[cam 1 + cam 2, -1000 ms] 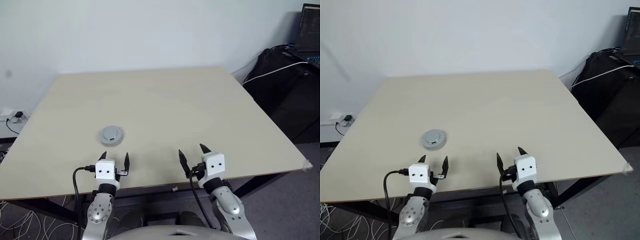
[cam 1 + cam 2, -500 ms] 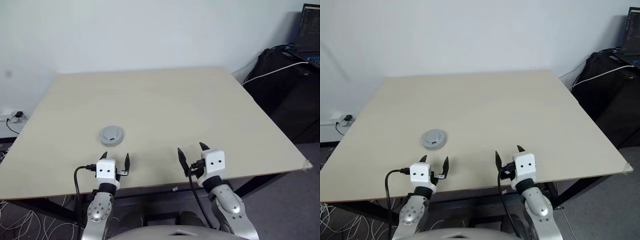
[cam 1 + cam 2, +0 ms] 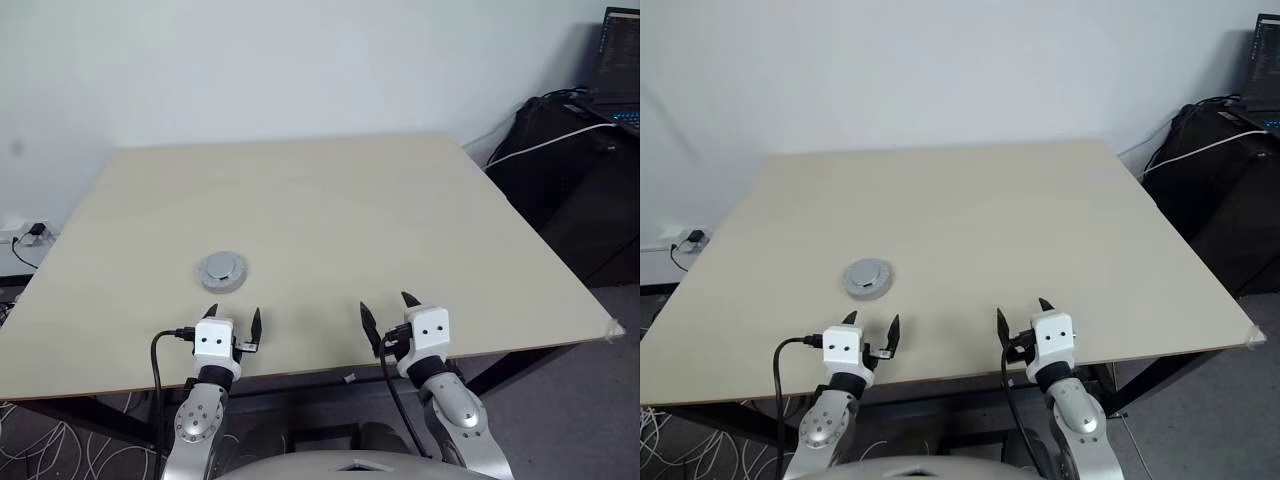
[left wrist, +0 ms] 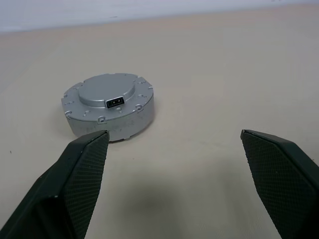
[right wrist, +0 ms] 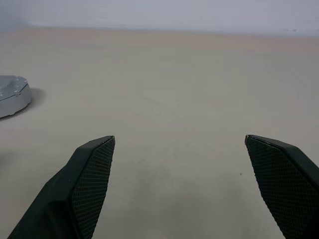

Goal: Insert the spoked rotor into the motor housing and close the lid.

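Observation:
A low round silver-grey motor housing (image 3: 222, 271) rests on the pale table, left of centre. The lid (image 4: 107, 92) lies flat on top of it, with a raised central hub and a small black socket. The spoked rotor is hidden. My left gripper (image 3: 233, 318) hovers open near the table's front edge, just short of the housing and apart from it. In the left wrist view the housing stands beyond the left fingertip (image 4: 87, 149). My right gripper (image 3: 386, 305) is open and empty to the right, over bare table. The housing (image 5: 11, 94) also shows in the right wrist view.
The table (image 3: 330, 200) backs onto a white wall. Black bags (image 3: 575, 180) and a laptop (image 3: 620, 70) stand off its right side. Cables lie on the floor at the left, and a power socket is on the wall there.
My right gripper has sunk slightly toward the front edge. The left gripper and the housing have stayed put.

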Robot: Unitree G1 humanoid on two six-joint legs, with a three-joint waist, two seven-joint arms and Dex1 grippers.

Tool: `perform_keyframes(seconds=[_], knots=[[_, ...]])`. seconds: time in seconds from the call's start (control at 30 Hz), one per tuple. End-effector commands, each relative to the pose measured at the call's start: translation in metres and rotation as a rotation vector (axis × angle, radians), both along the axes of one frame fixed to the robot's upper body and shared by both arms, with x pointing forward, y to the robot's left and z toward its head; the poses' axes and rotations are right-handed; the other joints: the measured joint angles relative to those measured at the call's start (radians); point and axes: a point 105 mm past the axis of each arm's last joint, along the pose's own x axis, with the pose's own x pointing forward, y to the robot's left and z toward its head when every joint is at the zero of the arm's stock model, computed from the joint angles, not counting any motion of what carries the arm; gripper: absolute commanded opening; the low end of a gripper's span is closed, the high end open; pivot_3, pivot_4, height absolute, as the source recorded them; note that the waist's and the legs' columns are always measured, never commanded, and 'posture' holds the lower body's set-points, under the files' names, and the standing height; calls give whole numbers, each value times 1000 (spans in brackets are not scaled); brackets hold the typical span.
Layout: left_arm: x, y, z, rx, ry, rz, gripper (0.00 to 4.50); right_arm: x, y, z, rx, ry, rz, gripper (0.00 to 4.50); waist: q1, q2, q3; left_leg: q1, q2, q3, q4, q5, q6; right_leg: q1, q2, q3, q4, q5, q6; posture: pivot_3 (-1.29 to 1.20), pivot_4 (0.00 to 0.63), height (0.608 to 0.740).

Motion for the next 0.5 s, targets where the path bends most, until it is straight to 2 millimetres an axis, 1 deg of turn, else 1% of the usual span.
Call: perform_keyframes(seconds=[0.03, 0.2, 0.5], knots=[[4, -2, 6, 1, -26, -9, 4471, 3, 1, 8, 7, -61, 5, 4500, 0, 0, 0, 0, 0, 0, 0, 0, 0, 0, 0, 0, 0, 0, 0, 0, 0, 740], [4, -2, 6, -2, -25, -10, 4471, 1, 2, 5, 4, -64, 7, 4500, 0, 0, 0, 0, 0, 0, 0, 0, 0, 0, 0, 0, 0, 0, 0, 0, 0, 740], [4, -3, 6, -7, -24, -14, 4471, 1, 5, 11, 8, -75, 4, 4500, 0, 0, 0, 0, 0, 0, 0, 0, 0, 0, 0, 0, 0, 0, 0, 0, 0, 740]])
